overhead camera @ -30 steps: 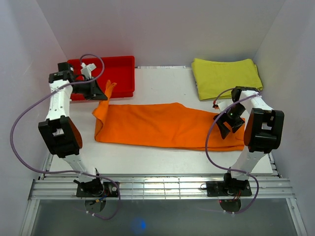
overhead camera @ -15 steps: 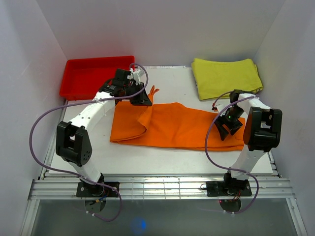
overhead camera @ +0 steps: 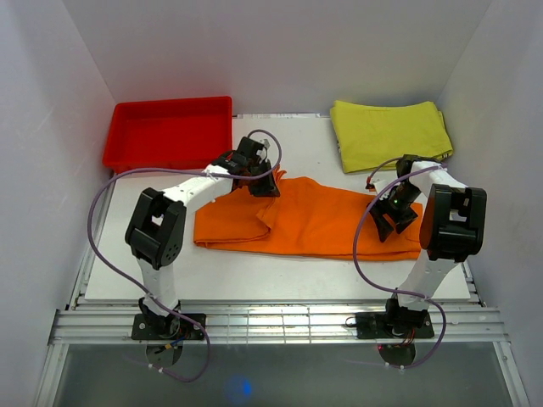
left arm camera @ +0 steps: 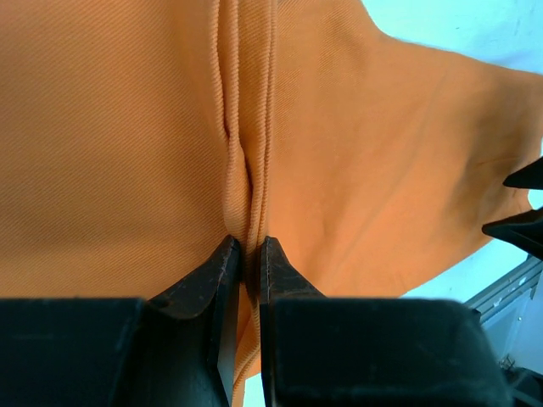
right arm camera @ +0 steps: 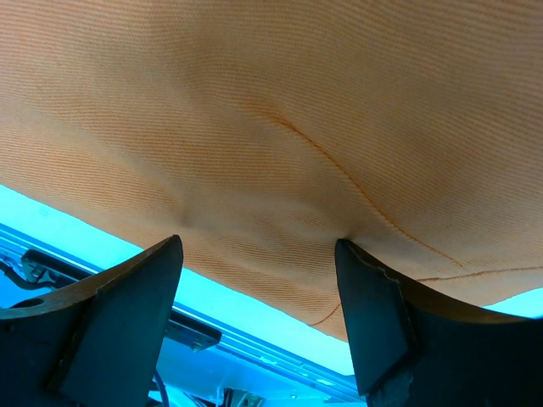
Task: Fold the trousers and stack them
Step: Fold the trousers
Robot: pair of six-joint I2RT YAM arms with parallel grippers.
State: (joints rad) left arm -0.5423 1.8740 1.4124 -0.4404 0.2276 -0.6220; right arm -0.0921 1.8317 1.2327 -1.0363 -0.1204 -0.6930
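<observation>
Pinching a thin seam ridge of trousers (overhead camera: 322, 225), doubled over on the tabletop (overhead camera: 254, 275), with left jaws almost closed; pressing right end with right jaws gaping, holding nothing. Could slip from pinch, skewing fold.

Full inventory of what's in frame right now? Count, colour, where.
trousers: 1, bright orange, lying across the middle of the table, left end doubled over onto itself
tray: 1, red, far left, at the table's corner
folded cloth: 1, yellow-green, far right corner
table: 1, white, under the trousers and the cloth
cables: 2, purple, one looping off each arm
left gripper: 1, black, shut on a ridge of the trousers, above their far edge, left of centre
right gripper: 1, black, jaws wide open, down at the trousers' right end
</observation>
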